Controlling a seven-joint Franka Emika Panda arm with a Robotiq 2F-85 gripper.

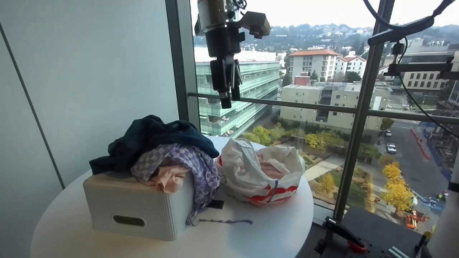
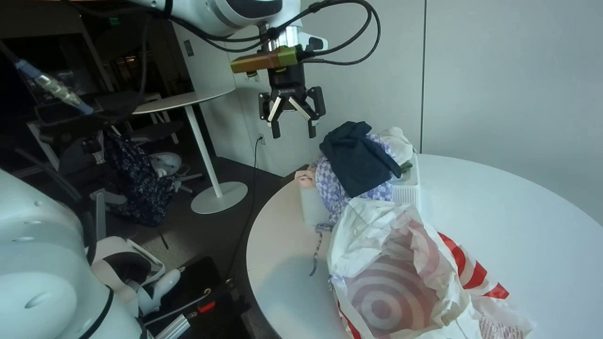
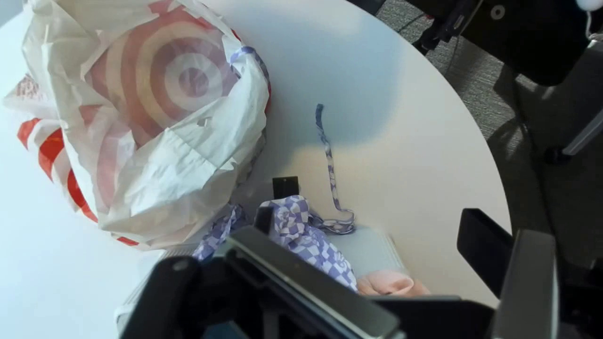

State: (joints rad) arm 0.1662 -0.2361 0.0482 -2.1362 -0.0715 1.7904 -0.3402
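Toward the window-side edge of the round table (image 1: 279, 233) sits a bull's-eye plastic bag (image 1: 251, 179); toward the opposite edge, a ribbed box (image 1: 125, 202) topped with a teal garment (image 1: 154, 143); overhead, the Robotiq gripper (image 2: 294, 129) hangs empty, fingers (image 2: 276, 130) spread wide.

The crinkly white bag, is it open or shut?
Open: the white bag gapes upward in both exterior views, and the wrist view looks down inside it.

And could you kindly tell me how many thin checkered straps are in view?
2: one strap lies on the table, another strap crosses the rim of the bag. More may be hidden in the cloth pile.
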